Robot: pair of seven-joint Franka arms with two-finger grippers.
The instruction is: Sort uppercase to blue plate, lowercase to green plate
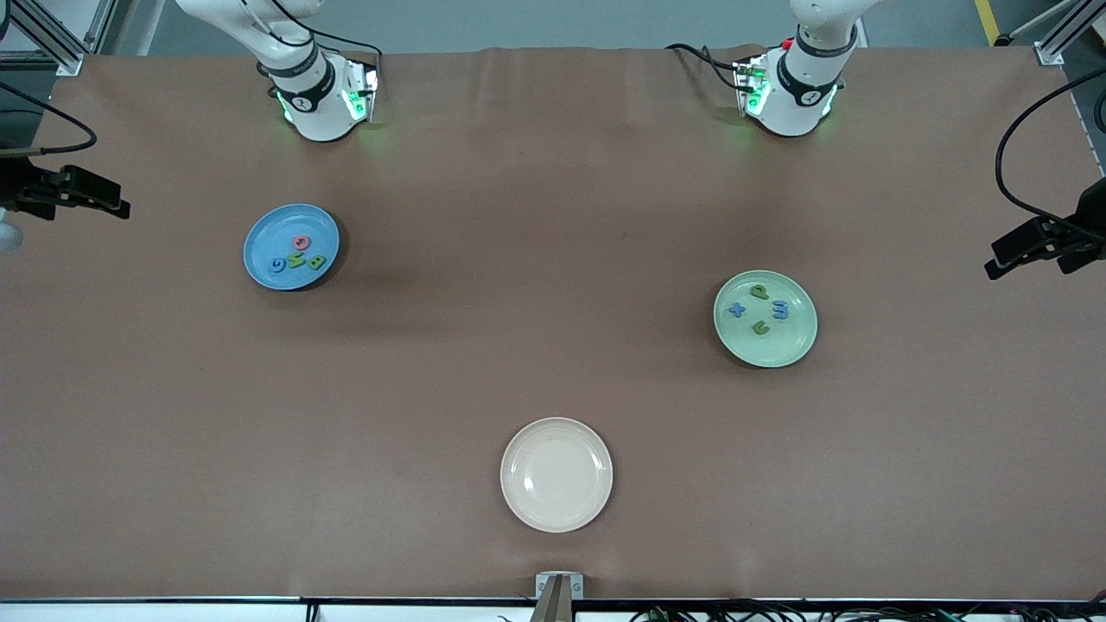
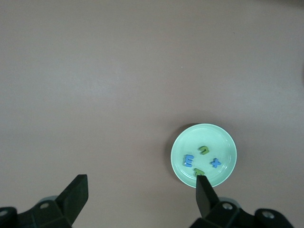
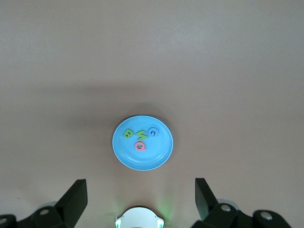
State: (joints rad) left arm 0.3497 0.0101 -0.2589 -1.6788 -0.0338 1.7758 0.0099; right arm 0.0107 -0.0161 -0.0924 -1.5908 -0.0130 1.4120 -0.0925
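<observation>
The blue plate (image 1: 259,233) lies toward the right arm's end and holds the blue G (image 1: 277,264), green N (image 1: 297,261), green B (image 1: 316,263) and the pinkish-red round letter (image 1: 301,243). The green plate (image 1: 782,345) lies toward the left arm's end and holds the green p (image 1: 759,292), blue x (image 1: 737,309), blue m (image 1: 780,309) and green u (image 1: 760,327). My left gripper (image 2: 140,186) is open and empty, high over bare table beside the green plate (image 2: 223,142). My right gripper (image 3: 140,187) is open and empty, high over the table near the blue plate (image 3: 142,159).
A cream plate (image 1: 556,474) with nothing in it sits near the table's front edge, midway along it. My black grippers hang over the table's two ends (image 1: 65,190) (image 1: 1045,242). The right arm's base (image 3: 139,217) shows under the right gripper.
</observation>
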